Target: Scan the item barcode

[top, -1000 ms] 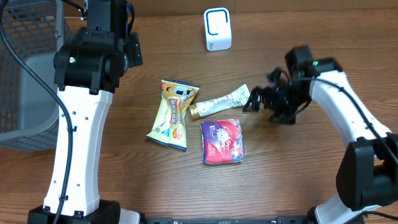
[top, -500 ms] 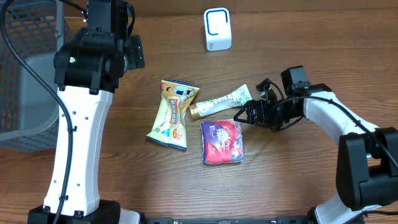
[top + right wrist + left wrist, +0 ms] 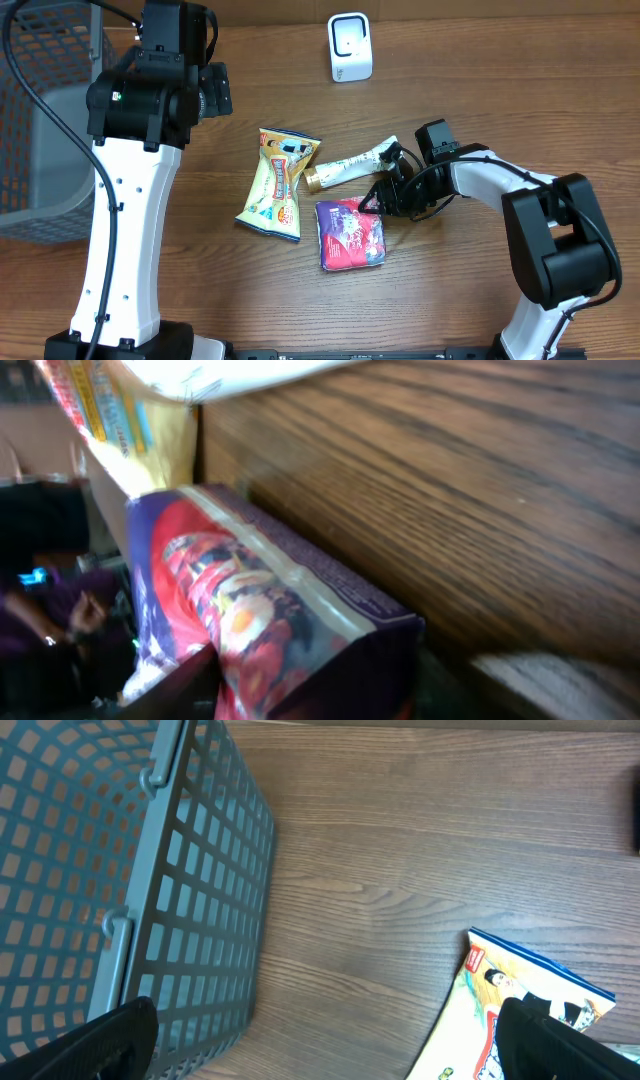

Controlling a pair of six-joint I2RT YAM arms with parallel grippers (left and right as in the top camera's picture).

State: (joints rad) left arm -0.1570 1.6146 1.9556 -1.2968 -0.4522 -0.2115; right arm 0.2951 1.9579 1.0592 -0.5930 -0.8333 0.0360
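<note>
Right gripper (image 3: 375,200) closing on a packet corner; left gripper (image 3: 325,1050) spread wide, holding nothing.
The purple and red foil snack packet (image 3: 350,235) lies mid-table, not yet pinched at its upper right corner. The right wrist view is blurred, and from overhead the fingertips merge with dark cabling. A white tube (image 3: 355,162) lies just beside the packet and a yellow snack bag (image 3: 280,185) is near. The bare wooden table (image 3: 450,290) opens toward the robot.

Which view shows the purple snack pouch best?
Overhead: the purple pouch shows nearly whole, flat on the table beside the tube. The right wrist view gives only a blurred, cropped close-up; the left wrist view misses it entirely.
</note>
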